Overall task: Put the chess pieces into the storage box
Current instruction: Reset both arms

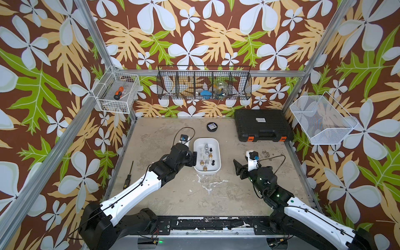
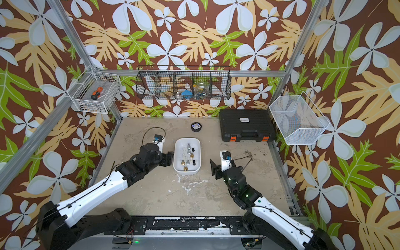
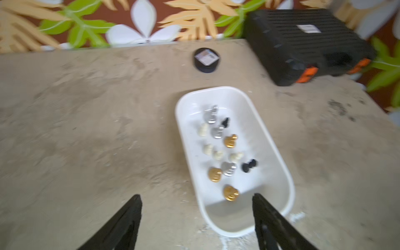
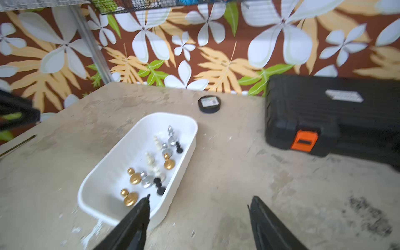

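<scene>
Pieces first: the chess pieces (image 3: pixel 230 140) all stand inside the storage box (image 3: pixel 227 214), about a dozen by my count, in gold, silver, cream and black. They are loosely grouped along its floor, and the right wrist view shows them upright.

My left claw (image 3: pixel 197 195) has its jaws spread wide with nothing between them. The box sits just ahead of it. One finger overlaps the box's nearest corner in the wrist view, and the closest gold piece is just beyond the fingertips. In both top views this claw is right against the box's side wall, though I cannot tell whether it touches.

My right claw (image 4: pixel 201 197) is also spread and empty. The box lies ahead of it and off to one side, clear of the fingers.

Beyond the box from either claw is a black puck (image 1: pixel 212 126). A closed black case (image 1: pixel 263 125) with orange latches lies farther out, ahead of the right claw.

High above both claws, a white wire basket (image 1: pixel 116 95) holds an orange-and-black screwdriver (image 1: pixel 118 92). A black divided basket (image 1: pixel 204 83) holds a blue item and a clear jar, too small for me to name further. A white mesh basket (image 1: pixel 322 121) hangs off to the right claw's outer side.
</scene>
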Robot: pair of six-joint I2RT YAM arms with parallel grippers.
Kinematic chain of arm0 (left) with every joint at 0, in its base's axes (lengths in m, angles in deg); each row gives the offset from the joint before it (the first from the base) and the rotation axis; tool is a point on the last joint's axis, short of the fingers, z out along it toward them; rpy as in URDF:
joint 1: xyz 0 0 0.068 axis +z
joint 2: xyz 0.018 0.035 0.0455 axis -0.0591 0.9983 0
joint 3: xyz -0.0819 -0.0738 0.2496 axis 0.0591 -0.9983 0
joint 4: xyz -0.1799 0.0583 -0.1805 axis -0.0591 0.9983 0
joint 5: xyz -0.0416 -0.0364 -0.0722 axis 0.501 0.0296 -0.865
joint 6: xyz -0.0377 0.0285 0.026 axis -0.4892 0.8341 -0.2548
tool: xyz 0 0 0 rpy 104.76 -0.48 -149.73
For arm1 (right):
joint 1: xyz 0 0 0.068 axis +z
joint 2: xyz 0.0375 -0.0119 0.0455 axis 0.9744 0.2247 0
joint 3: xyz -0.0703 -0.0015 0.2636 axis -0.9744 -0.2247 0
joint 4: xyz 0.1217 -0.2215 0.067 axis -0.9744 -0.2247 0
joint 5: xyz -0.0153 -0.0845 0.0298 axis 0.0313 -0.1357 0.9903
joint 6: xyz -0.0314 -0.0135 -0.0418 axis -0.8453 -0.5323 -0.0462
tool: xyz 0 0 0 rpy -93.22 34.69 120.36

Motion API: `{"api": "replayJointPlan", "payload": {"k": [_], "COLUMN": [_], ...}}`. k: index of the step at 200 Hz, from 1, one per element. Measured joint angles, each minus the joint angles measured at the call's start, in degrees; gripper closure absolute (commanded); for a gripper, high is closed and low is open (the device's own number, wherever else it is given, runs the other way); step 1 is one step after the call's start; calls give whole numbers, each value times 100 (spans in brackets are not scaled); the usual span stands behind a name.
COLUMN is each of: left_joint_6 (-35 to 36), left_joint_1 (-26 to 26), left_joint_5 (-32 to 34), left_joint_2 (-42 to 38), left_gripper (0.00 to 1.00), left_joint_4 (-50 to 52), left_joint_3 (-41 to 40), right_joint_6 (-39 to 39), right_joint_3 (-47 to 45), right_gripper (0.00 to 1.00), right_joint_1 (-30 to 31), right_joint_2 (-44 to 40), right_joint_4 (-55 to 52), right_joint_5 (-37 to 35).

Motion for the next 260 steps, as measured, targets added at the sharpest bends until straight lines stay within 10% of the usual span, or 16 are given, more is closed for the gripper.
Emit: {"api": "replayJointPlan", "payload": {"k": [108, 164, 260], "left_joint_6": [721, 1906, 1685], "left_joint_1": [962, 1438, 2111], "left_joint_5": [2909, 2876, 1641], "left_joint_2": [-315, 1215, 1582], "left_gripper": [0, 0, 0], "left_joint_4": [-4450, -7110, -8546], "left_joint_3": [-3021, -3707, -3901], "right_joint_6": [-938, -1191, -1473], "right_joint_3": [-420, -839, -1965], "right_gripper": [25, 25, 25], "right_joint_1": [-1681, -2035, -2065], "right_joint_2": [1541, 2389, 2400], "right_joint_4": [1803, 3095, 5278], "right_joint_5": [-1478, -1567, -1565]}}
